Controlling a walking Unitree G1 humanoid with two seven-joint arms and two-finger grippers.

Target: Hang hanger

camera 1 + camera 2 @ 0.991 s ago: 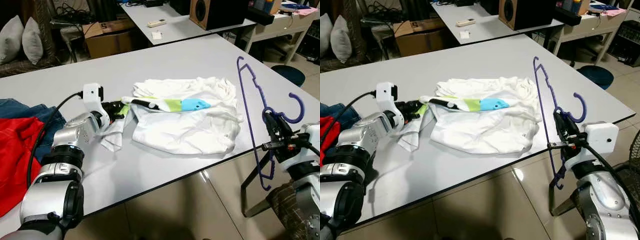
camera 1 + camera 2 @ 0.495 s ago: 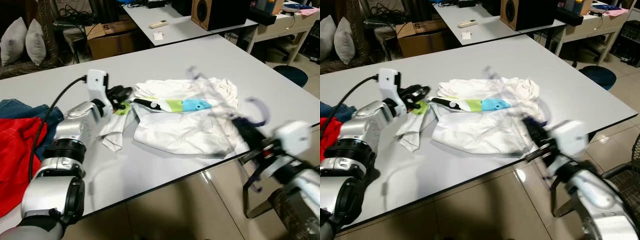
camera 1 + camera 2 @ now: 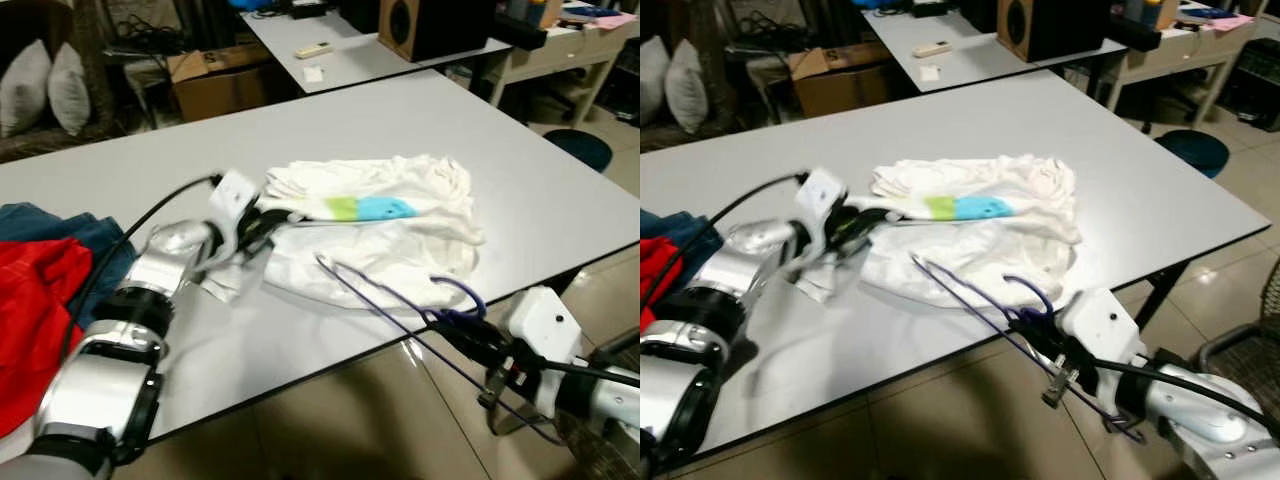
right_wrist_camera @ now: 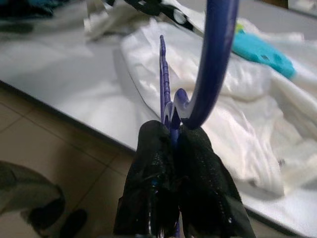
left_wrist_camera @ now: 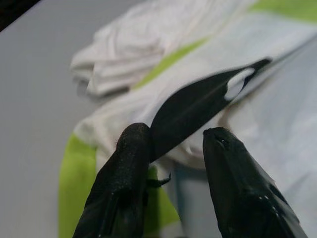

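Note:
A white shirt with green and blue patches lies crumpled in the middle of the grey table. My left gripper is at the shirt's left edge. In the left wrist view its fingers stand open on either side of a black strip of the shirt. My right gripper, low at the table's front edge, is shut on the neck of a purple hanger. The hanger lies tilted, nearly flat, over the shirt's near edge, and its hook curves up from the closed fingers.
Red cloth and blue jeans lie on the table's left end. Behind stands a second table with a remote and a speaker. A cardboard box and cushions are at the back left. Tiled floor lies in front.
My right arm swung the hanger from upright beside the table's right edge down and left, over the shirt's near edge. The left gripper shifted closer into the shirt's left edge.

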